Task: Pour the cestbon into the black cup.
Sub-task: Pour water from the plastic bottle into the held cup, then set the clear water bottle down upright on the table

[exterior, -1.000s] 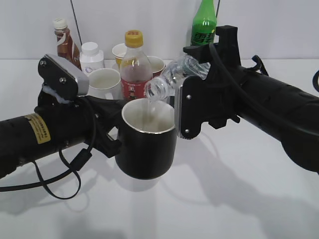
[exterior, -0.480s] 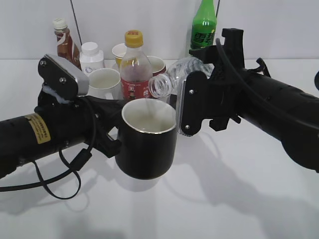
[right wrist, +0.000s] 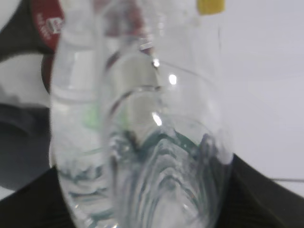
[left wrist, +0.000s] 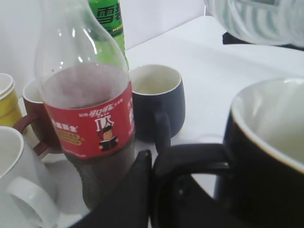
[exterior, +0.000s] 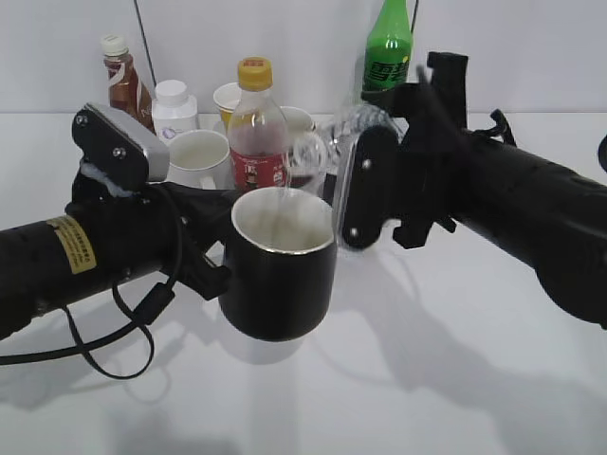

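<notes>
The right gripper (exterior: pixel 365 180) clamps the cestbon (exterior: pixel 327 142), tipped with its blurred mouth just beyond the fingertips, above the black cup (exterior: pixel 281 275). The left gripper (exterior: pixel 223 256) pinches that cup's handle (left wrist: pixel 187 156), cup just ahead of it

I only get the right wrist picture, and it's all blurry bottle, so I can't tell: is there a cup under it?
Observer: Yes. The exterior view shows the black cup just below the mouth of the tipped cestbon.
Operator: Who's holding the cup?
Observer: The left gripper grips it by the handle.
Operator: Is water going in?
Observer: Yes. A thin stream falls from the bottle into the cup.
</notes>
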Robot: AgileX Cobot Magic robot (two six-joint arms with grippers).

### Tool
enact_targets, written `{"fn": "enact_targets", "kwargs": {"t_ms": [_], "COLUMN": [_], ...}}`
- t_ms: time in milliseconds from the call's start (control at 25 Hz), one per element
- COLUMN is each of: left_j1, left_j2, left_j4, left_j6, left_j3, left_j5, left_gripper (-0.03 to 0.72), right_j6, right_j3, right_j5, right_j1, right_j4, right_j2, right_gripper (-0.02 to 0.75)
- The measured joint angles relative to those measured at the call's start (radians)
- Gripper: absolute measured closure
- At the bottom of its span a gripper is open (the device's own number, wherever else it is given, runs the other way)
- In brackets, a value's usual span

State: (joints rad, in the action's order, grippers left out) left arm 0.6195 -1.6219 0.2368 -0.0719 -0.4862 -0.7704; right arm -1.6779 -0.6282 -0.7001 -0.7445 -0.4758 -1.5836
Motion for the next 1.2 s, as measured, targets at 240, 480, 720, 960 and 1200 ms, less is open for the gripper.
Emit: {"fn": "enact_targets", "kwargs": {"t_ms": [240, 480, 720, 960, 1200], "left_j1": [0.0, -0.001, -0.113, -0.356, -0.516], "left_j2": [0.004, 0.085, 0.156, 0.086, -0.115], "left_j4": [-0.065, -0.218, -0.424, -0.457, -0.432], "left_j6": [0.001, 0.072, 0.194, 0.204, 0.207], "left_j3": [0.0, 0.032, 0.124, 0.122, 0.034], "left_j5": [0.001, -0.01, -0.163, -0.281, -0.322], "left_gripper": [0.641, 0.642, 0.642, 0.643, 0.643], "right_j6": [0.396, 0.859, 1.208, 1.64, 1.684], "right_j3": [0.0, 0.009, 0.053, 0.073, 0.072], "right_j5": [0.062, 0.172, 0.169, 0.019, -0.203], "right_j1": [0.0, 0.027, 0.273, 0.529, 0.575], "right_j4": [0.0, 0.015, 0.169, 0.583, 0.634], "right_j2": [0.004, 0.053, 0.084, 0.025, -0.15], "right_gripper": [0.253, 0.253, 0.253, 0.253, 0.253]}}
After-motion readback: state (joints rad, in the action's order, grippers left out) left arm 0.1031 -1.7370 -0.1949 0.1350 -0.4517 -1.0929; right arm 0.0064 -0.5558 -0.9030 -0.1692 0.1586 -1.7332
